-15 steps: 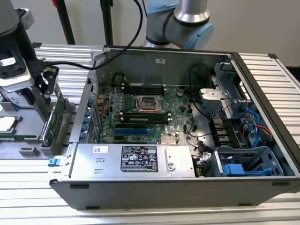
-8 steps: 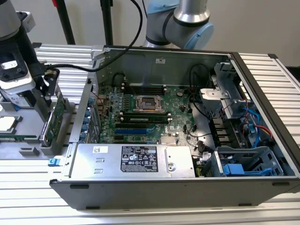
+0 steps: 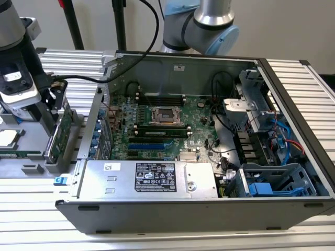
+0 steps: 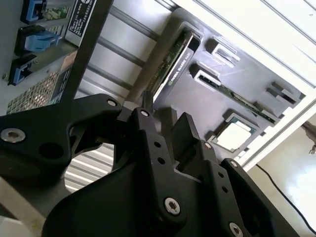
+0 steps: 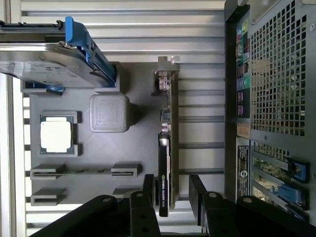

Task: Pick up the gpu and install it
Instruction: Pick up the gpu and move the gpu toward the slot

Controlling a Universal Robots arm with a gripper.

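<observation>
Claw (image 5: 173, 183) open, one finger on either side of the gpu (image 5: 168, 138), which stands on edge in a grey tray (image 5: 138, 140), at the exterior view's left of the computer case (image 3: 172, 215).

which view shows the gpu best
The first wrist view: the gpu stands on edge in the grey tray, most of its length visible, the open gripper straddling one end. In the exterior view the gpu shows its green face aslant; in the second wrist view the gpu shows one long edge.
</observation>
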